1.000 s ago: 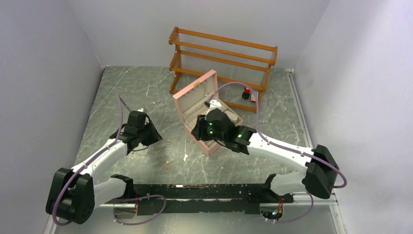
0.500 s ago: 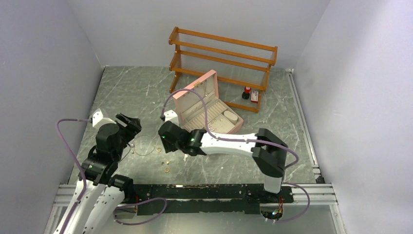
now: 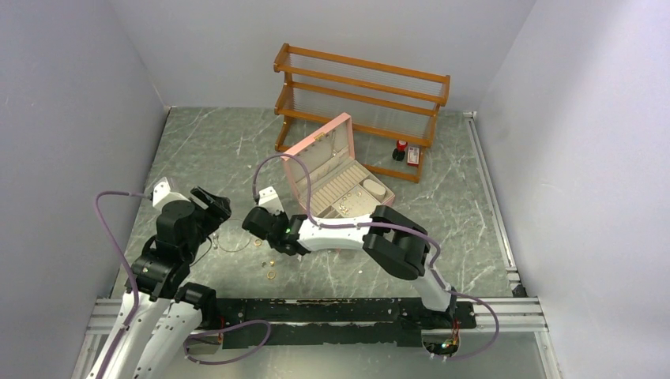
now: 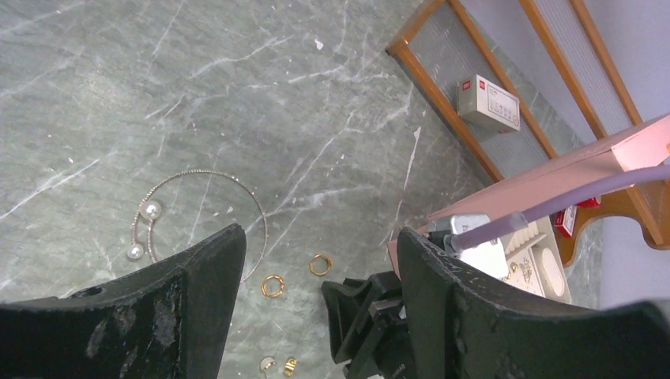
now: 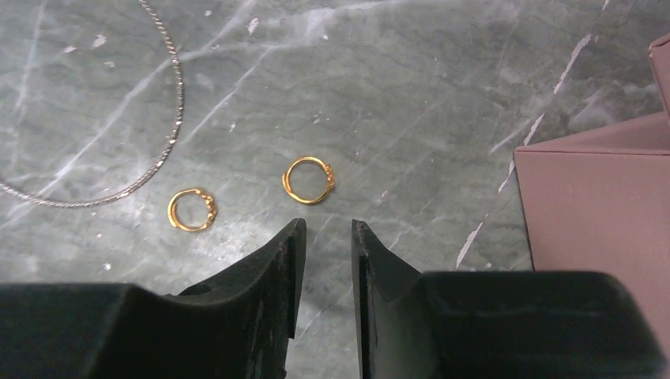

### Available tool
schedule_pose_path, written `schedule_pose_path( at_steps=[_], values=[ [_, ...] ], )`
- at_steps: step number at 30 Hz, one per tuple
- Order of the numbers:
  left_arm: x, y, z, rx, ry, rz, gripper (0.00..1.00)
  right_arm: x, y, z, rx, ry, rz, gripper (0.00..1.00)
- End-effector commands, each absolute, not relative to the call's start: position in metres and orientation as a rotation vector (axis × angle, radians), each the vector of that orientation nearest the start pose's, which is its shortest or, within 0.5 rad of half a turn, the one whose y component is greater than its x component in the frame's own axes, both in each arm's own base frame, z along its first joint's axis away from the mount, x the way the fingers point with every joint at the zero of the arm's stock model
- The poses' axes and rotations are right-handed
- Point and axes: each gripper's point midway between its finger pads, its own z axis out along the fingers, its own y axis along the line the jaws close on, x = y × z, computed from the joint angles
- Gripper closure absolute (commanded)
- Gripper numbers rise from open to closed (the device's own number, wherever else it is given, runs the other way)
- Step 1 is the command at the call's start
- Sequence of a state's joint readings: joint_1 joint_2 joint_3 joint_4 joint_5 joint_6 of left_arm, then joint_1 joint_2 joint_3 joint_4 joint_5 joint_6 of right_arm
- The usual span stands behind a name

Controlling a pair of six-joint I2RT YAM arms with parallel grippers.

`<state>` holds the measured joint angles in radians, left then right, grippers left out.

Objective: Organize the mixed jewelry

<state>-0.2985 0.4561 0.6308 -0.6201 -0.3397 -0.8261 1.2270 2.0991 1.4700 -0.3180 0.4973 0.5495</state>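
Observation:
A thin silvery chain necklace [image 4: 254,207] with two pearls [image 4: 149,210] lies in a loop on the marble table; it also shows in the top view [image 3: 231,237]. Two gold rings [image 5: 308,180] [image 5: 191,210] lie just ahead of my right gripper [image 5: 326,229], whose jaws stand a narrow gap apart and empty. In the left wrist view the rings [image 4: 273,285] [image 4: 320,264] lie by two tiny earring bits [image 4: 278,365]. My left gripper [image 4: 316,237] is wide open and empty, above the necklace. The open pink box [image 3: 340,178] stands right of the right gripper [image 3: 257,230].
A wooden two-shelf rack [image 3: 359,87] stands at the back. Small red-and-black bottles [image 3: 400,150] and a small white box [image 3: 413,155] sit at its foot. The pink box wall [image 5: 600,197] is close on the right gripper's right. Grey walls close both sides.
My right gripper has moved from over the pink box leftward and down to the gold rings. My left arm has pulled back and risen above the necklace.

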Motion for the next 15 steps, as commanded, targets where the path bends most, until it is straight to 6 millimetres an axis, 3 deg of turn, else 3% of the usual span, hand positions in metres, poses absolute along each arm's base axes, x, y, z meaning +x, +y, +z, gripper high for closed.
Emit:
schedule_pose_path(
  at_steps=[1, 15],
  values=[
    [0.222, -0.046, 0.194, -0.712, 1.892, -0.426, 0.25, 0.246, 0.452, 0.042, -0.500, 2.213, 0.189, 0.69],
    [0.221, -0.050, 0.186, -0.704, 1.915, -0.438, 0.26, 0.252, 0.452, 0.021, -0.507, 2.202, 0.142, 0.70]
  ],
)
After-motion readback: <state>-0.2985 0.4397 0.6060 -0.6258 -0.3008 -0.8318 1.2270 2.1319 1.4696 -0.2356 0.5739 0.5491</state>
